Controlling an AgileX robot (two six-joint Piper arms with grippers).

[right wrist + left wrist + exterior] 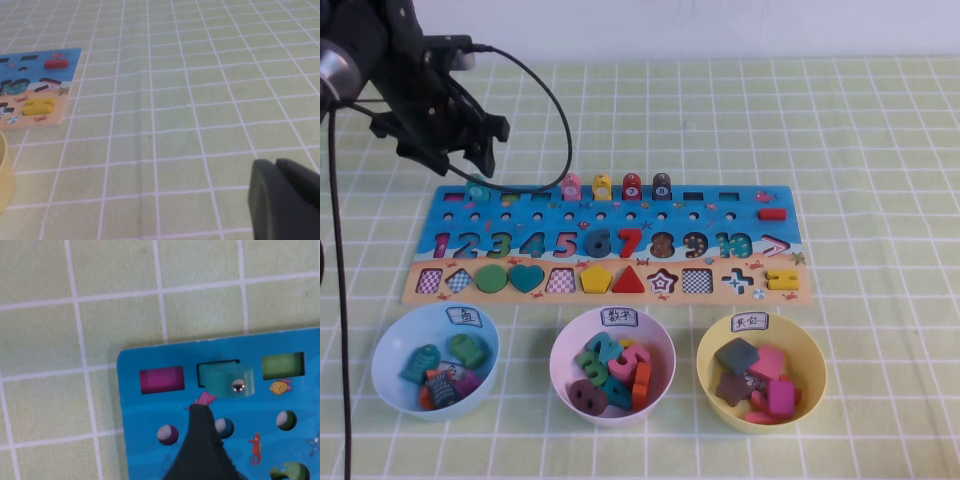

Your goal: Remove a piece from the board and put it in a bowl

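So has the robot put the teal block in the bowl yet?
Not yet. The teal block sits on the board, with the left gripper just above it. The right gripper waits off to the side. Grabbing it and dropping it in the blue bowl remain.

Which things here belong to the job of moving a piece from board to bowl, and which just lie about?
Job: teal piece, board, light blue bowl, left gripper above the piece.

Lying about: pink bowl, yellow bowl, right gripper over bare cloth.
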